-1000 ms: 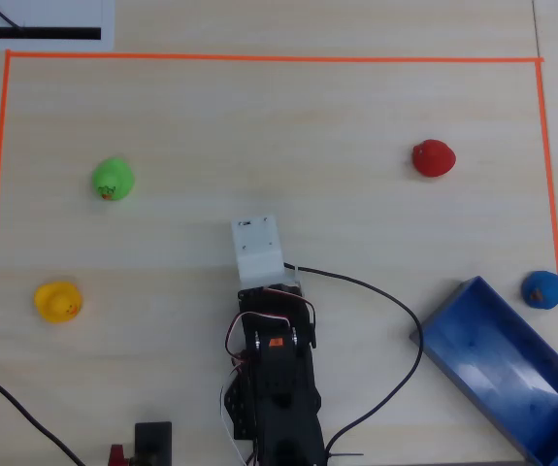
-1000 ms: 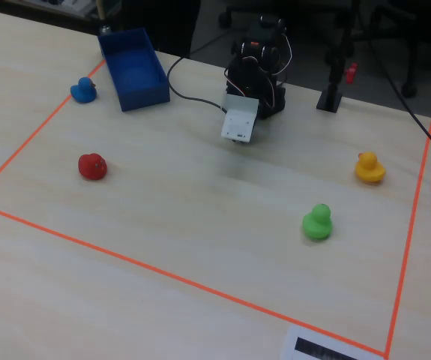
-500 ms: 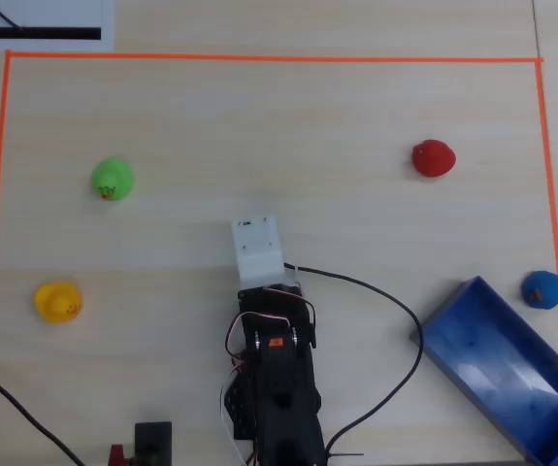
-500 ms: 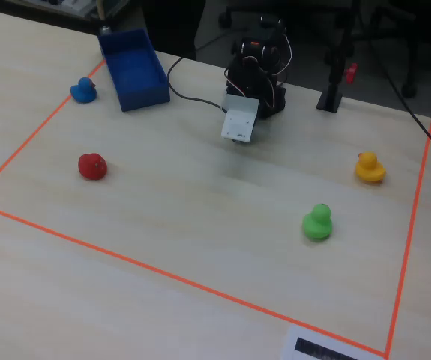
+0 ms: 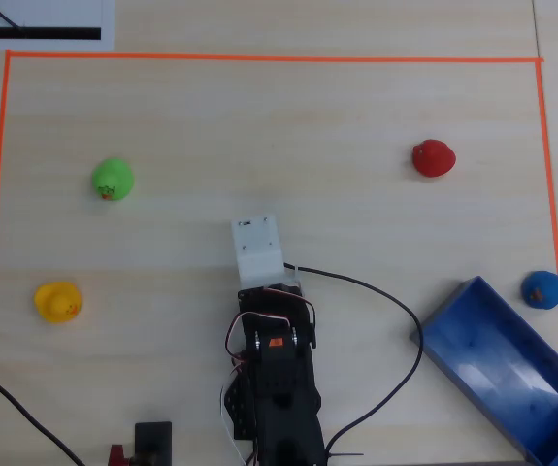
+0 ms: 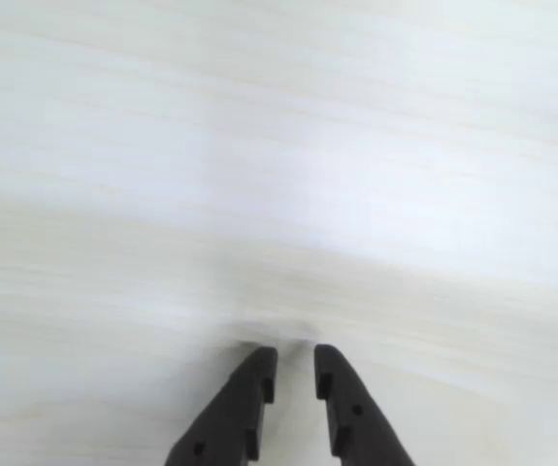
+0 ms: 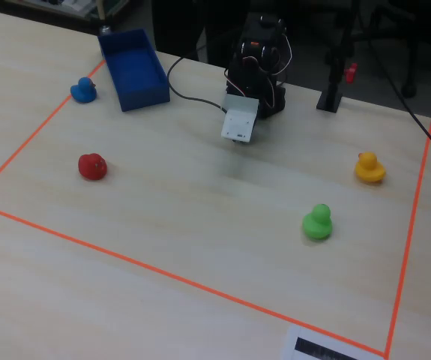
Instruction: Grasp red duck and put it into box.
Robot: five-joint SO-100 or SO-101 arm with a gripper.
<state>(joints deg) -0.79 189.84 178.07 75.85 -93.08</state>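
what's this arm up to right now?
Nothing is held yet. The arm sits folded near its base, end effector pointing down at bare table, fingers nearly closed with a narrow gap and nothing between them. The red duck lies untouched, off to the upper right in the overhead view. The box is empty, with the blue duck just outside it. The green duck and yellow duck sit on the far side.
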